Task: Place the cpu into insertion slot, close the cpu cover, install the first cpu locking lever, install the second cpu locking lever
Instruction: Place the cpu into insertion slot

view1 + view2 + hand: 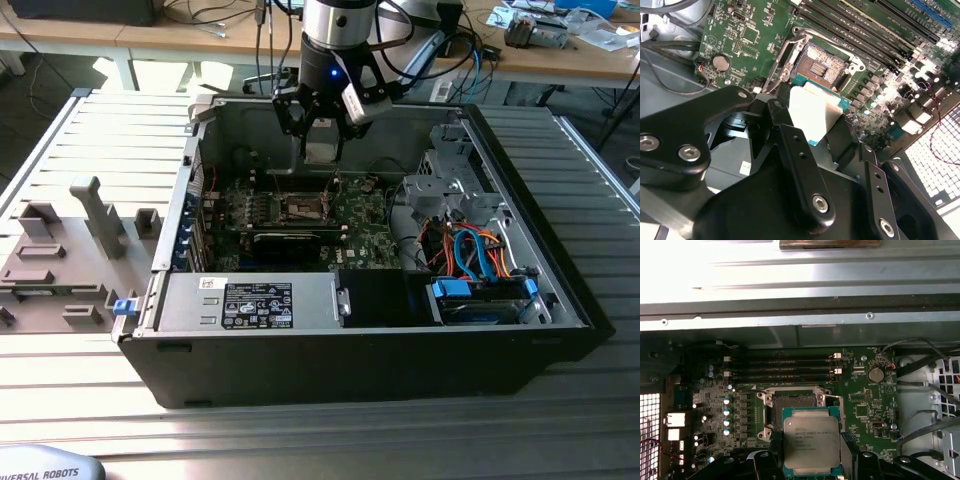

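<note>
The computer case (300, 360) lies open on its side on the ribbed metal worktop (90, 130), and the arm reaches down into it from above. The end effector (321, 132) is pinching the cpu (322, 152) by two opposite edges and holds it in the air over the green motherboard (365, 225), well clear of it.

In the first wrist view the chip (811, 442) shows its silver-grey top, with a black finger (765, 465) hard against each side. The insertion slot (790, 401) lies open just beyond it, its dark square bed bare inside the metal rim.

In the second wrist view the chip hangs tilted across the near edge of the slot (822, 62) but does not touch it.

A row of long memory slots (785, 367) runs alongside the socket, and a round coin battery (875, 374) sits near it on the board. In the exterior view a long black card (295, 243) lies just in front of the socket. Orange and blue cables (480, 250) are bundled towards the exterior view's right, and grey fixture blocks (100, 215) stand on the worktop outside the case, at that view's left.
</note>
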Robot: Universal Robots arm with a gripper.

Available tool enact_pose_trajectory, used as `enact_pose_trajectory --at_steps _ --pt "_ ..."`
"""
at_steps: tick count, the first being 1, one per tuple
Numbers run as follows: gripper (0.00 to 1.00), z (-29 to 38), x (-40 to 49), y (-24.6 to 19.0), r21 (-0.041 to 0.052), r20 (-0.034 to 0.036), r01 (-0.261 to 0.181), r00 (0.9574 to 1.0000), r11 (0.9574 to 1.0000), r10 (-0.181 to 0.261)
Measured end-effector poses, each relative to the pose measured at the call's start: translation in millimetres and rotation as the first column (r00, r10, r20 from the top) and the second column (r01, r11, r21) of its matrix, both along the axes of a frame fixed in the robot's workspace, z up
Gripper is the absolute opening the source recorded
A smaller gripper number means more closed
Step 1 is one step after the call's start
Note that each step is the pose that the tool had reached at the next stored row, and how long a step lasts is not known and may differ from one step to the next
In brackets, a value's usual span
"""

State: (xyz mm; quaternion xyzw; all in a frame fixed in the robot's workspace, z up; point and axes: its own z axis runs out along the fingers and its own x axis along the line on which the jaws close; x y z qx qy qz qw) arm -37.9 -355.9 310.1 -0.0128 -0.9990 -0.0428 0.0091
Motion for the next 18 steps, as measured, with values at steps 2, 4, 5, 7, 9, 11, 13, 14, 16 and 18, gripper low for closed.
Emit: enact_pose_trajectory --at_steps 2,4,5,7,9,11,13,14,16,18 --pt "0.54 -0.4 0.0 0.0 -0.0001 0.0000 0.000 1.0000 1.0000 0.000" --pt "0.54 -0.7 0.0 0.0 -0.0001 0.0000 0.000 1.0000 1.0000 0.000" --pt "0.54 -0.9 0.0 0.0 -0.0001 0.0000 0.000 1.0000 1.0000 0.000" --pt "0.54 -1.3 0.0 0.0 -0.0002 0.0000 0.000 1.0000 1.0000 0.000" --pt "0.54 -1.5 0.0 0.0 -0.0002 0.0000 0.000 1.0000 1.0000 0.000" --pt "0.54 -1.8 0.0 0.0 -0.0002 0.0000 0.000 1.0000 1.0000 0.000" --pt "0.54 -2.4 0.0 0.0 -0.0003 0.0000 0.000 1.0000 1.0000 0.000" --pt "0.54 -2.6 0.0 0.0 -0.0003 0.0000 0.000 1.0000 1.0000 0.000" --pt "0.54 -3.0 0.0 0.0 -0.0003 0.0000 0.000 1.0000 1.0000 0.000" --pt "0.54 -3.3 0.0 0.0 -0.0002 0.0000 0.000 1.0000 1.0000 0.000"
